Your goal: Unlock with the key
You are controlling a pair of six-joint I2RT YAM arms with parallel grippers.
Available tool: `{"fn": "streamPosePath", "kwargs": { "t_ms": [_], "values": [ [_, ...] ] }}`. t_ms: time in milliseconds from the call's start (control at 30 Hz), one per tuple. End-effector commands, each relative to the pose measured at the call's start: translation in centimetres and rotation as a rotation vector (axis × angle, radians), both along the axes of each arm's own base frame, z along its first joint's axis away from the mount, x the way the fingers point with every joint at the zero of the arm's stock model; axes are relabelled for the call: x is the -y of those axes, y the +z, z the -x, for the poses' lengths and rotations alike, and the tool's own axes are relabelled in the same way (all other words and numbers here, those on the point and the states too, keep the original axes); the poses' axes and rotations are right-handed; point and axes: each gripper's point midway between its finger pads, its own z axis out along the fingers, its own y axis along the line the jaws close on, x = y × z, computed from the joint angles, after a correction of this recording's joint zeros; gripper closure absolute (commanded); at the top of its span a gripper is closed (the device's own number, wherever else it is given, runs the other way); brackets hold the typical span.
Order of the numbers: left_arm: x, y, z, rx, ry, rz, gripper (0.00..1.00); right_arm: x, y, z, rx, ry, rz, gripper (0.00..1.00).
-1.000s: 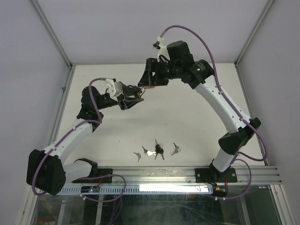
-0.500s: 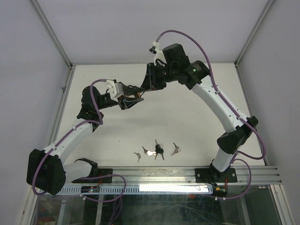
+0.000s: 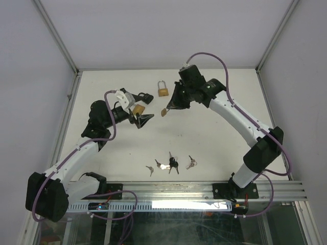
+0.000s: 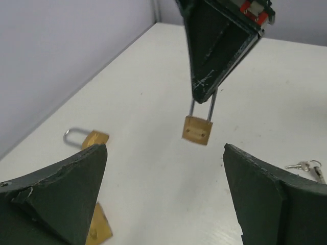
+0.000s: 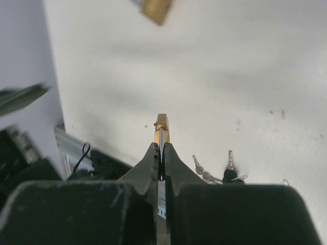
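My right gripper (image 3: pixel 168 108) is shut on the shackle of a small brass padlock (image 3: pixel 164 112), which hangs below its tips (image 5: pixel 161 148). In the left wrist view that padlock (image 4: pixel 197 129) dangles in the air ahead of my left gripper (image 4: pixel 164 149). The left gripper (image 3: pixel 145 107) stands wide open with nothing between its fingers. A second brass padlock (image 3: pixel 136 111) lies by its lower finger and shows partly (image 4: pixel 98 229). A third padlock (image 3: pixel 162 91) lies on the table farther back (image 4: pixel 87 138). The keys (image 3: pixel 171 164) lie loose near the front edge, in neither gripper.
The white table (image 3: pixel 214 132) is walled by a metal frame at left (image 3: pixel 66 102) and right. The keys (image 5: pixel 204 171) show below the right gripper's tips. An aluminium rail (image 3: pixel 204 191) carrying both arm bases runs along the near edge.
The left gripper has sprung open and drawn back left. The right gripper has shut on the padlock's shackle and carried it right and down. The back padlock is now uncovered.
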Motion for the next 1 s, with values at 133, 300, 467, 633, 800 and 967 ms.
{"fn": "streamPosePath", "kwargs": {
  "t_ms": [133, 300, 467, 633, 800, 967],
  "values": [
    [-7.4, -3.2, -3.0, -0.113, 0.518, -0.039, 0.01, 5.1, -9.0, -5.1, -0.126, -0.770, 0.076, 1.00],
    [-10.0, -4.4, -4.1, -0.202, 0.686, -0.066, 0.01, 7.7, -14.4, -3.4, -0.255, -0.987, 0.419, 1.00],
    [-9.6, -3.9, -2.1, -0.181, 0.626, -0.042, 0.01, 8.2, -16.4, -3.3, -0.256, -1.057, 0.641, 1.00],
    [-9.2, -3.8, -1.5, -0.178, 0.591, -0.043, 0.01, 7.7, -17.3, -3.1, -0.255, -1.092, 0.571, 1.00],
    [-9.0, -3.5, -2.2, -0.164, 0.591, -0.062, 0.01, 7.5, -19.0, -2.0, -0.284, -1.078, 0.612, 1.00],
    [-8.7, -2.6, -2.7, -0.139, 0.574, -0.072, 0.01, 7.2, -18.8, -1.9, -0.288, -1.074, 0.593, 1.00]
  ]
}}
